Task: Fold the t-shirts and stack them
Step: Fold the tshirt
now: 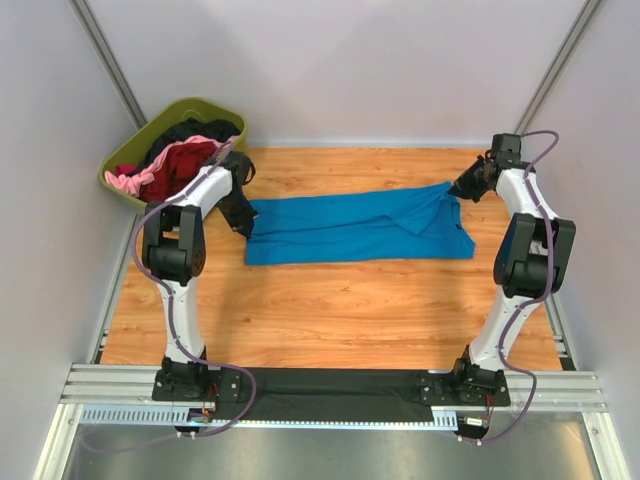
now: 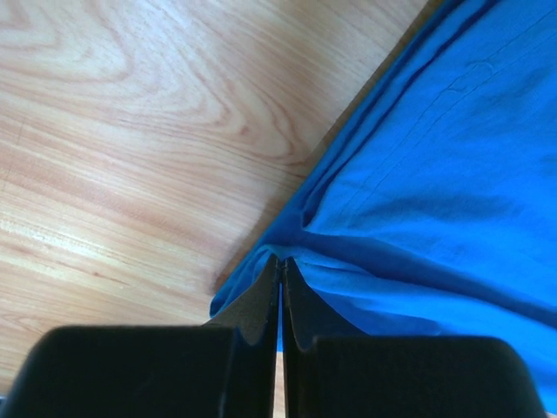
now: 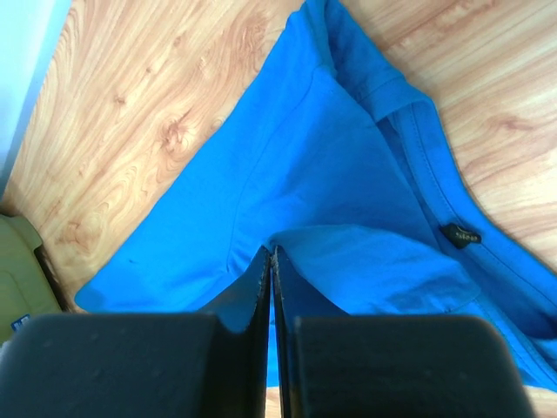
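A bright blue t-shirt point(image 1: 355, 228) lies stretched left to right across the wooden table, partly folded lengthwise. My left gripper point(image 1: 243, 222) is shut on the shirt's left edge; in the left wrist view the closed jaws point(image 2: 280, 261) pinch a ridge of the blue t-shirt point(image 2: 435, 174). My right gripper point(image 1: 466, 183) is shut on the shirt's right end near the collar; in the right wrist view the jaws point(image 3: 272, 253) pinch a fold of the blue t-shirt point(image 3: 305, 157), with the neck label point(image 3: 459, 235) to the right. Dark red, pink and black shirts point(image 1: 180, 160) lie in the tub.
An olive-green plastic tub point(image 1: 140, 150) stands at the back left corner, just behind my left arm. The wooden table point(image 1: 330, 310) runs to grey walls at back and sides. A corner of the tub point(image 3: 22, 270) shows in the right wrist view.
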### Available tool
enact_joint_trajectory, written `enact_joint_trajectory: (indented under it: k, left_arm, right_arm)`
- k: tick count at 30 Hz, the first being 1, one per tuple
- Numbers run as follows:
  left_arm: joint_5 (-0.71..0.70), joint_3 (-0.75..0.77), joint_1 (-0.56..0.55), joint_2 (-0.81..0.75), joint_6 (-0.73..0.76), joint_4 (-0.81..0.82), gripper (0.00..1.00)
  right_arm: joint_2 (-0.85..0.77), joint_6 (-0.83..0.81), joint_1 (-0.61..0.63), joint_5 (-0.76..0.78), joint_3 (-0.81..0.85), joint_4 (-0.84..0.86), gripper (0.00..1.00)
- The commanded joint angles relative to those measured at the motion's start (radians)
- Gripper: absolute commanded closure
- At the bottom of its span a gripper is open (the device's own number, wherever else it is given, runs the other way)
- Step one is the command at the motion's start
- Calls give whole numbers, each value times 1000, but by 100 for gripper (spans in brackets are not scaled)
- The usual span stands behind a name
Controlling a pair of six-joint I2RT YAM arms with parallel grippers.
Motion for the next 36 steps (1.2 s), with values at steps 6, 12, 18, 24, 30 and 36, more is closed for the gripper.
enact_joint_trajectory:
  k: [6, 12, 18, 24, 30, 36]
  left_arm:
    - [-60, 80, 22, 3, 14, 17, 80]
    - [-49, 60, 12, -83, 37, 15, 47]
    - [-28, -38, -24, -204, 126, 38, 42]
    - [58, -270, -34, -315, 137, 158, 42]
    - [44, -325, -57, -325, 160, 168, 43]
    - [6, -371, -131, -324, 136, 182, 43]
  right_arm:
    - [96, 75, -7, -82, 76, 107, 88]
    - [0, -15, -22, -2, 99, -99, 67]
    - [-152, 8, -64, 152, -69, -304, 60]
    - [-212, -24, -93, 177, -238, -242, 58]
    - [-186, -34, -102, 166, -289, -173, 58]
    - [-141, -20, -102, 193, -324, -140, 58]
